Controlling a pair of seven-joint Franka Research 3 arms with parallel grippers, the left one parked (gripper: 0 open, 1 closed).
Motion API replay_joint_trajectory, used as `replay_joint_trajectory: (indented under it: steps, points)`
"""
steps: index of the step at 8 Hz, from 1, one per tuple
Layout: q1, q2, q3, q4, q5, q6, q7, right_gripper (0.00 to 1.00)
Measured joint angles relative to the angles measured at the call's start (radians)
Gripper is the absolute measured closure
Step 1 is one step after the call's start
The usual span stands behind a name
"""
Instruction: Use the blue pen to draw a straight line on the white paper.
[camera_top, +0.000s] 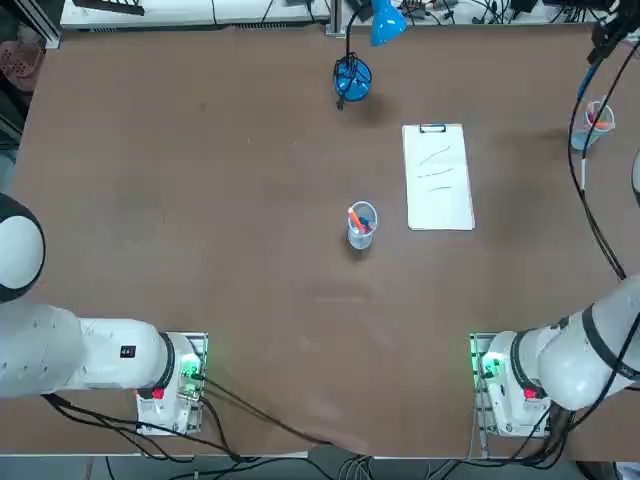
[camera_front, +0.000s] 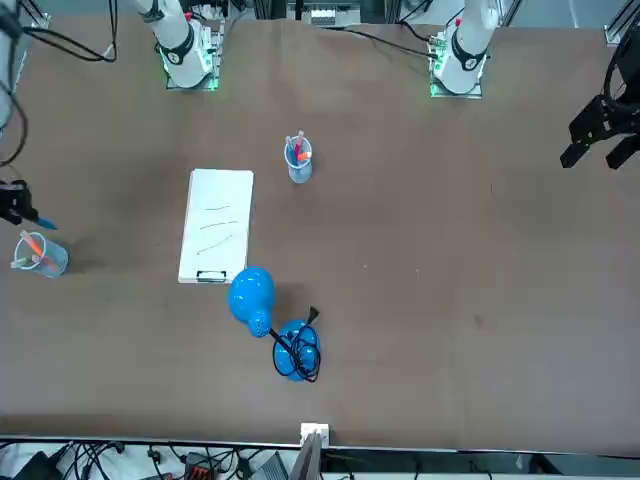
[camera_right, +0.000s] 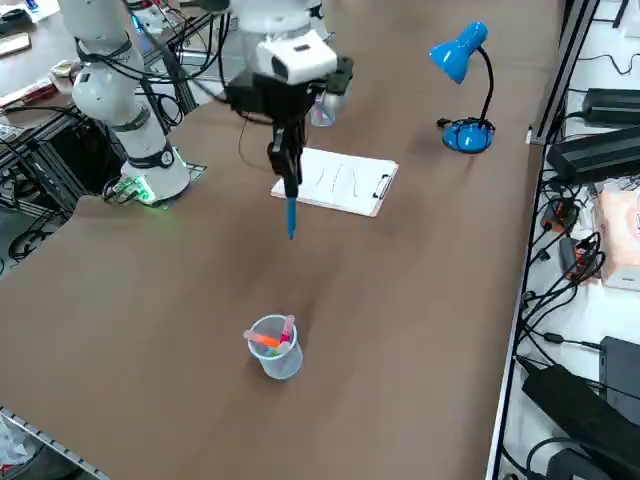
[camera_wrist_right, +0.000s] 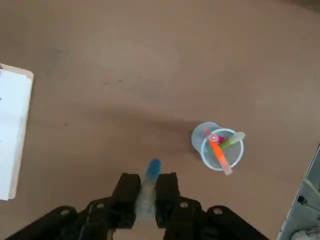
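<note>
The blue pen (camera_right: 291, 215) is held clamped between the closed fingers of the right gripper (camera_wrist_right: 147, 187), pointing straight down, its tip in the air above bare table (camera_right: 400, 300). In the wrist view the pen shows as a short blue stub between the two black fingers (camera_wrist_right: 127, 192). No contact with any surface is seen.

Nearest the side camera, a clear cup (camera_right: 274, 347) with orange, pink and green pens stands on the table, below and in front of the hanging pen; the gripper is raised well above it. A second cup of pens (camera_top: 361, 224) is seen in the top view, just beside the paper's near corner.

Beyond the gripper, the white paper (camera_right: 337, 180) lies flat, its clip (camera_right: 382, 186) on the short edge toward the blue desk lamp (camera_right: 466, 128). A few thin strokes are already visible on the sheet.

Judged step: carrying the pen back to the cup nearest the side camera. To do it well, the pen should be kept vertical and high while crossing toward the cup, then lowered into its opening. A gentle release is advised once the pen is inside the cup, so the cup is not tipped.

Arm pose: the wrist is held level over the table with the fingers pointing down; the arm reaches out from its base (camera_right: 150, 180) toward the table's right edge.
</note>
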Motion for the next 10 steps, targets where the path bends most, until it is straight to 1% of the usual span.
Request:
replay_joint_trajectory:
  steps: [2,3,5,8,10]
  points:
    - [-0.135,0.067,-0.001,0.004,0.137,0.022,-0.181,0.79]
    - [-0.192,0.102,0.000,0.017,0.178,0.032,-0.246,0.79]
    - [-0.273,0.162,0.001,0.054,0.242,0.042,-0.314,0.79]
    - [-0.338,0.216,0.003,0.072,0.330,0.070,-0.341,0.79]
    - [-0.352,0.246,0.004,0.074,0.384,0.099,-0.361,0.79]
